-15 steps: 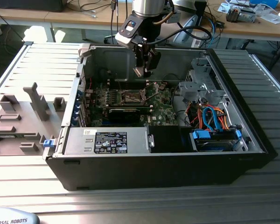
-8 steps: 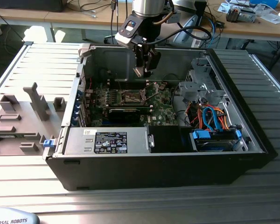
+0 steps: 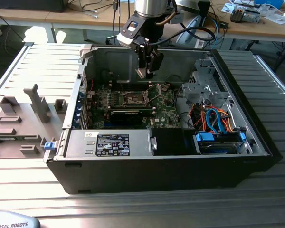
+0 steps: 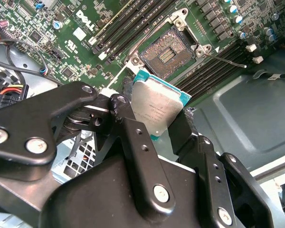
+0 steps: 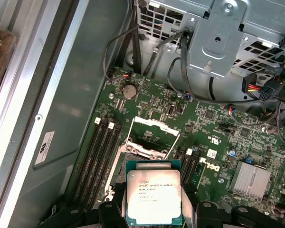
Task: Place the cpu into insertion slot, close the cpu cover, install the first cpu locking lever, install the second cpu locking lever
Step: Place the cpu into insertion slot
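The gripper (image 3: 145,71) hangs inside the open PC case (image 3: 156,175), holding the cpu (image 5: 153,197) a bit above the insertion slot (image 4: 167,52), probably so it can line up square. The fingers (image 4: 133,137) are clamped on two opposite edges, only chip-width apart. The cpu cover (image 5: 155,124) looks flipped open.

Flat square silver-topped cpu (image 4: 157,110): lower corner hidden behind black metal fingers (image 4: 137,142), second wrist view. Dark motherboard socket (image 5: 143,153): partly hidden behind cpu, first wrist view.
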You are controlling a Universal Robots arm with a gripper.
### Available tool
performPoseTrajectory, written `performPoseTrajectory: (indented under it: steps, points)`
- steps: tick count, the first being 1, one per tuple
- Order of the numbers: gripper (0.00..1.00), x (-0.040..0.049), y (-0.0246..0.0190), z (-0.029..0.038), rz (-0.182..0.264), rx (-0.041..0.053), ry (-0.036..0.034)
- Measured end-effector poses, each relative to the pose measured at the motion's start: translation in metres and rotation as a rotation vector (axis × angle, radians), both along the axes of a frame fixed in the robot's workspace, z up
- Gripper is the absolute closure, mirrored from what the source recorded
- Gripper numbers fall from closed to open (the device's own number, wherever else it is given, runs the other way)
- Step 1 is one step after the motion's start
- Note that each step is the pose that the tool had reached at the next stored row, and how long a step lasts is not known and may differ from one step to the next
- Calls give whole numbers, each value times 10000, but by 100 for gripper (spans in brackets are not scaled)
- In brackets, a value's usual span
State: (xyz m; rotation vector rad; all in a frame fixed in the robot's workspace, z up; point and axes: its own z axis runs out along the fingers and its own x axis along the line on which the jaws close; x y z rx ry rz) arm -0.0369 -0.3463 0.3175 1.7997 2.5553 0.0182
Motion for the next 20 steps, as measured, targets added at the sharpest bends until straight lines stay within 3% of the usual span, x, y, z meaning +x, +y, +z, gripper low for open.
performPoseTrajectory:
  steps: [20]
  points:
    - [46,0,0,-1,-123,0,0]
